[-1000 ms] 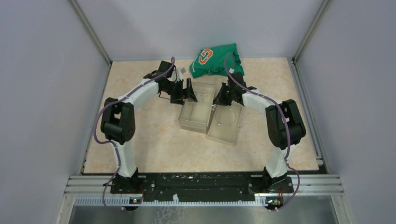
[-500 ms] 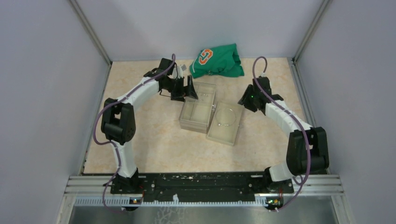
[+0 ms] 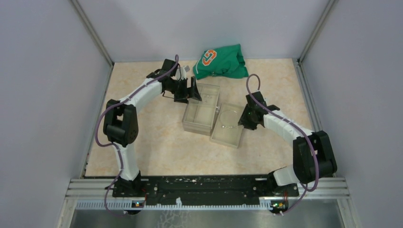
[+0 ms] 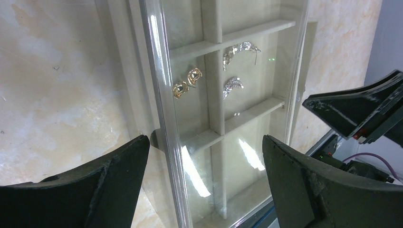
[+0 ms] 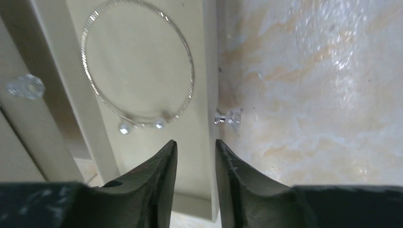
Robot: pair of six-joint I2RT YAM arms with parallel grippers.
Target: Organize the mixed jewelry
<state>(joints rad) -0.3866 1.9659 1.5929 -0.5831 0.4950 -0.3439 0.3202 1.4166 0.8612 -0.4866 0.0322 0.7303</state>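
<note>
A thin silvery wire bangle with two pearl-like ends [image 5: 160, 124] is seen lying flat in a cream tray [image 5: 142, 61], near its outer edge. A small clear crystal knob [image 5: 229, 116] is shown on the tray's outer side, just beside that edge. Above the rim, the right gripper [image 5: 195, 166] is held with its fingers narrowly parted and nothing between them.

In the clear compartmented plastic box [image 4: 161, 95] beside the tray, a pair of small gold earrings [image 4: 187, 83] is seen in one cell and two silvery crescent earrings [image 4: 233, 86] in the cell alongside. The left gripper [image 4: 204, 175] is spread wide over the box, gripping nothing.

A crumpled green cloth [image 3: 225, 64] is pictured near the far wall; its orange emblem [image 3: 208, 57] resembles a letter C or G. Bare tabletop is seen on the near side and to the left of the box, with grey walls [image 3: 47, 71] closing three sides.
</note>
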